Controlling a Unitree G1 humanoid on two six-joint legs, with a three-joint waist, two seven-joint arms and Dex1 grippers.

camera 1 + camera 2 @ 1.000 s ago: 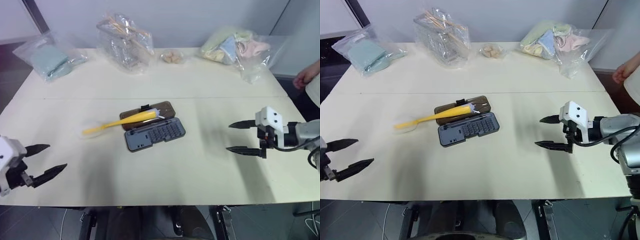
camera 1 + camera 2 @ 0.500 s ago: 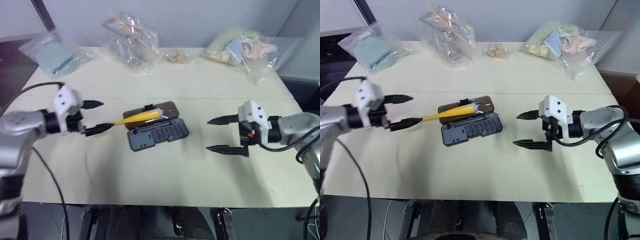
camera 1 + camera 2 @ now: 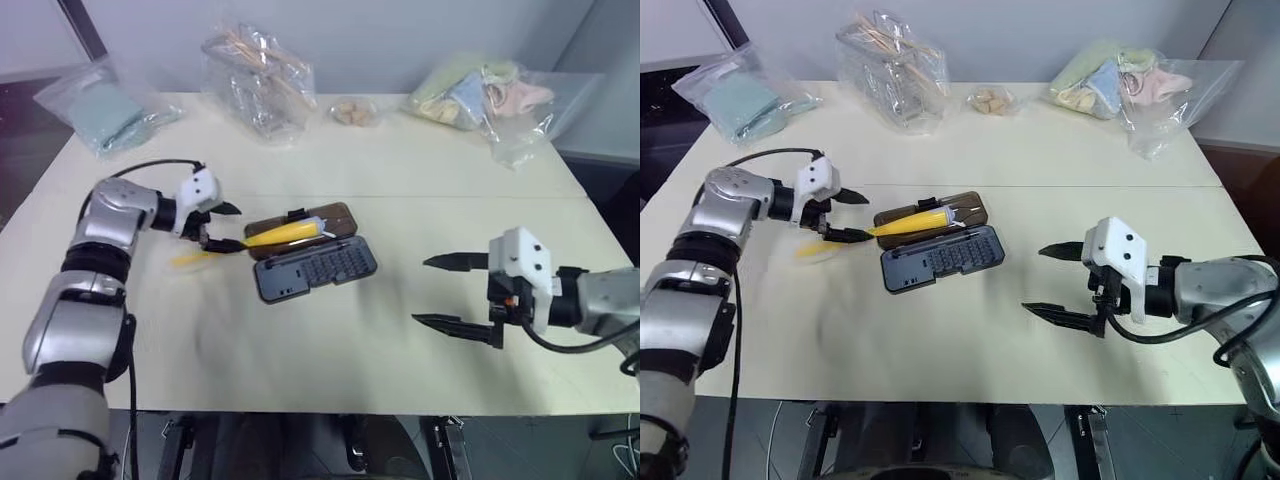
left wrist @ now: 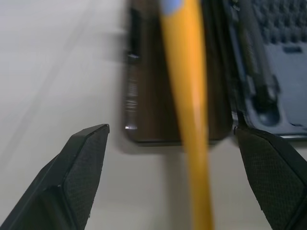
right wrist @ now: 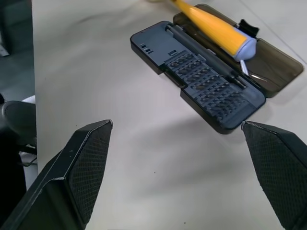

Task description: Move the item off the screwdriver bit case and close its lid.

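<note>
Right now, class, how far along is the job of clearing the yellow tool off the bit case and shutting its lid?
Nothing is finished. The yellow tool lies across the brown lid of the bit case, which lies open. In hand: the left gripper, open, sits astride the tool's thin end, not yet closed. The right gripper waits open beside the case. Left: grip, move tool, close lid.

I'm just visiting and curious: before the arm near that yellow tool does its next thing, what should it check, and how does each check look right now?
1. Left gripper open: ok, jaws stand wide.
2. Yellow tool lined up between the fingers: ok in the left wrist view; the stick runs up the middle of the gap.
3. Fingers touching the tool: not ok, both stand apart from it.
4. Tool off the screwdriver bit case: not ok, its thick end lies on the open lid.
5. Right gripper out of the way: ok, open and apart from the case.
6. Lid free to fold shut: not ok while the tool lies on it.
</note>
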